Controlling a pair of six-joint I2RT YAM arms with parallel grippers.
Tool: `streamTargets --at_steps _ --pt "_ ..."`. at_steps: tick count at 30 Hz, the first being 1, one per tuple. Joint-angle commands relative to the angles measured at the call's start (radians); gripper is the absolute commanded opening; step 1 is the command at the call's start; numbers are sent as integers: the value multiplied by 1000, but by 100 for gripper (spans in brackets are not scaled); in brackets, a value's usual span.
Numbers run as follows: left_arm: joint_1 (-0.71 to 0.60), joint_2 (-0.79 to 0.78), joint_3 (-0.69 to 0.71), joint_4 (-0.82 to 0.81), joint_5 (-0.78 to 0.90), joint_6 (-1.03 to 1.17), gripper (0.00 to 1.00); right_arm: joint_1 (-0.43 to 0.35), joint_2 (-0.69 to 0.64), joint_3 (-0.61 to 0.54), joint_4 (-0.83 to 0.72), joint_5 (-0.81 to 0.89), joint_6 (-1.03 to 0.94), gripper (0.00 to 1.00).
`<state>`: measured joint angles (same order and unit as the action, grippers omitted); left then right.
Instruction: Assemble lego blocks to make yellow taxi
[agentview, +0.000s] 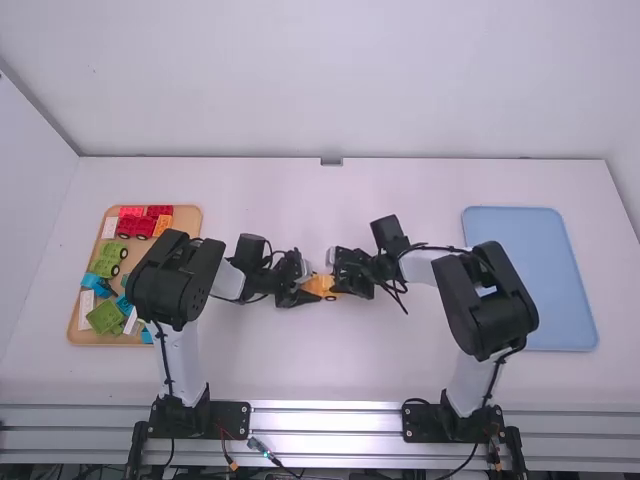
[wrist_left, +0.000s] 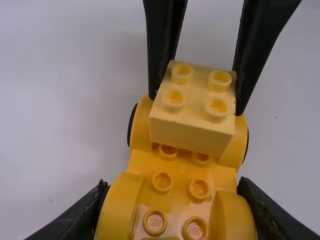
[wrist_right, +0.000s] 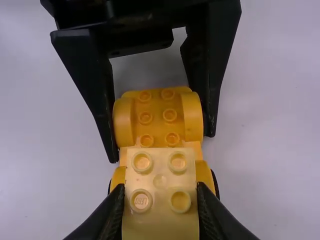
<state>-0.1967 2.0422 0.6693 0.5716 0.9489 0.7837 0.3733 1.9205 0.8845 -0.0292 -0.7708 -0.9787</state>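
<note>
Mid-table in the high view, my left gripper (agentview: 296, 290) and my right gripper (agentview: 347, 280) meet at an orange-yellow car base (agentview: 321, 286). In the left wrist view, my left gripper (wrist_left: 175, 215) is shut on the near fender end of the car base (wrist_left: 181, 172). A light yellow block (wrist_left: 194, 105) with studs on top sits over the wheeled end, between the other gripper's fingertips. In the right wrist view, my right gripper (wrist_right: 160, 200) is shut on the yellow block (wrist_right: 160, 187); beyond it the left gripper's fingers straddle the car base (wrist_right: 157, 117).
On the left, an orange tray (agentview: 190, 215) holds red, green, blue and white pieces and an orange one (agentview: 162, 225). A blue tray (agentview: 530, 280) lies at the right. The left forearm passes over the right part of the orange tray.
</note>
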Motion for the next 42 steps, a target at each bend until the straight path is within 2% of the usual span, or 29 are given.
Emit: streamTargets --at_steps 1,4,8,10,13,14,18,42 --pt "0 19 -6 -17 -49 -10 51 1 21 3 -2 69 6 17" --pt "-1 19 -6 -17 -49 -10 51 1 21 3 -3 69 6 20" --pt "0 19 -6 -18 -49 -10 52 2 21 3 -2 64 5 28" --pt "0 19 -6 -21 -49 -10 53 0 21 3 -2 61 2 36" --pt "-1 19 -6 -21 -49 -10 53 1 21 3 -2 61 2 40" --pt "0 19 -6 -21 -49 -10 52 0 21 3 -1 61 2 46" --pt "0 19 -6 -21 -49 -10 53 0 21 3 6 61 3 51" --pt "0 19 -6 -21 -49 -10 52 1 21 3 46 8 21 51"
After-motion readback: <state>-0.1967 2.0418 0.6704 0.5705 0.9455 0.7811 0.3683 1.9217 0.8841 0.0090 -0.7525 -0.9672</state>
